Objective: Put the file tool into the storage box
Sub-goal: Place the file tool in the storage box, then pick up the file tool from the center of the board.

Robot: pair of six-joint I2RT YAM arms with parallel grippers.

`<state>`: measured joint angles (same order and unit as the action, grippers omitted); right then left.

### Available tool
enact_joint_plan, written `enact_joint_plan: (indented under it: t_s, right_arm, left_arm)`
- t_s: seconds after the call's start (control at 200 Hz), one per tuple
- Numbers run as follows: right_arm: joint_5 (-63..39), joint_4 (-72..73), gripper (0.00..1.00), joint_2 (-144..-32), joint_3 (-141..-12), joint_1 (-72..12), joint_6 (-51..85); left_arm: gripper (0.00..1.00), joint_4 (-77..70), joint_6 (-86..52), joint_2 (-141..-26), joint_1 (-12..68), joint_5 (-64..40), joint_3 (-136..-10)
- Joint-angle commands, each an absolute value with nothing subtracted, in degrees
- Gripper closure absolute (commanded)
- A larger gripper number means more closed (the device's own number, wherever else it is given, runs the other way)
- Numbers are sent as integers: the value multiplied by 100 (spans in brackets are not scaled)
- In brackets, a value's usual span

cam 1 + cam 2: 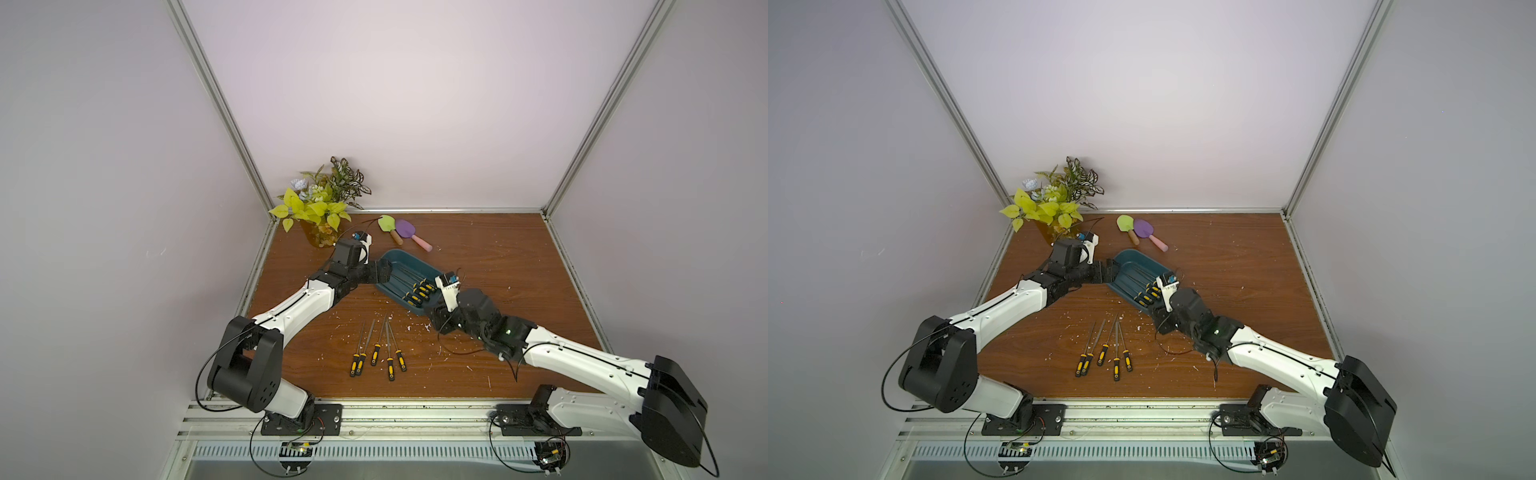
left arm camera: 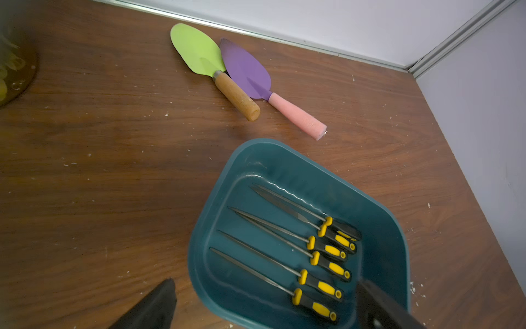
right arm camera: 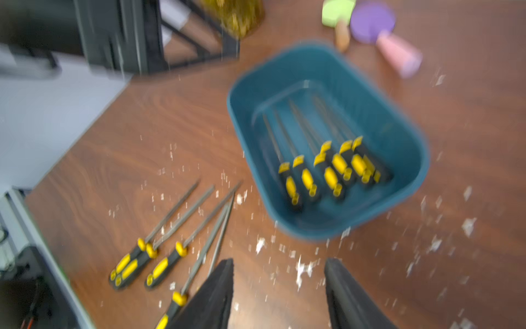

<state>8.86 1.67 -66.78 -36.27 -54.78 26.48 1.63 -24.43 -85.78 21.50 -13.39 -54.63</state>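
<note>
5 loose files (image 1: 376, 353) on desk (image 1: 519, 266), fanned, handles toward robot, tips toward the storage box (image 2: 287, 162). Box sits just past the tips. Looks like six boxed files (image 2: 331, 250) in it, side by side, handles at one end.

Right gripper (image 3: 279, 296): jaws apart, nothing between, hanging over desk btw loose files and box. Left gripper (image 2: 266, 284): jaws wide, straddling box's left end. One finger overlaps the rim, other is clear of the wall. Not clamped afaict; contact w/ rim can't tell.

Handling, my guess: light, stiff. Thin steel shank lying flat = poor pinch, prob slips. Take the black/yellow handle, thicker and looks rubbery. The two handles on robot's left touch and two shanks meet near tips, so go for an outer one or neighbours get dragged.

Views:
- Left wrist is sharp and gives the box count, plus green trowel (image 2: 196, 48) and purple trowel (image 2: 244, 68). No loose files in it.
- Right wrist is blurred but the only one showing its own jaws, plus both file groups and white crumbs (image 3: 301, 267).
- Top views give both arms and plant (image 1: 316, 199). Right jaws hidden under wrist there.
</note>
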Motion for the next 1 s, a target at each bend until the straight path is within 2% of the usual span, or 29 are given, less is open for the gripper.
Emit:
enact_joint_plan:
  t_s: [0.0,0.275,0.435,0.991]
  right_arm:
    - [1151,652,45,-6718,-3507,-5951,3393]
    - [1227,346,48,-7849,-3880,-6805,3514]
    - [1787,-171,48,-8338,-4352,-7178,3401]
    - [1434,-193,51,-8999,-4661,-7319,3182]
  left_arm:
    - [0,291,-2487,-8598,2114,-1492,-5687]
    - [0,300,-2412,-8473,2096,-1211,-5657]
    - [0,304,-2410,-8464,2023,-1161,-5651]
    - [0,284,-2389,-8420,2004,-1135,-5651]
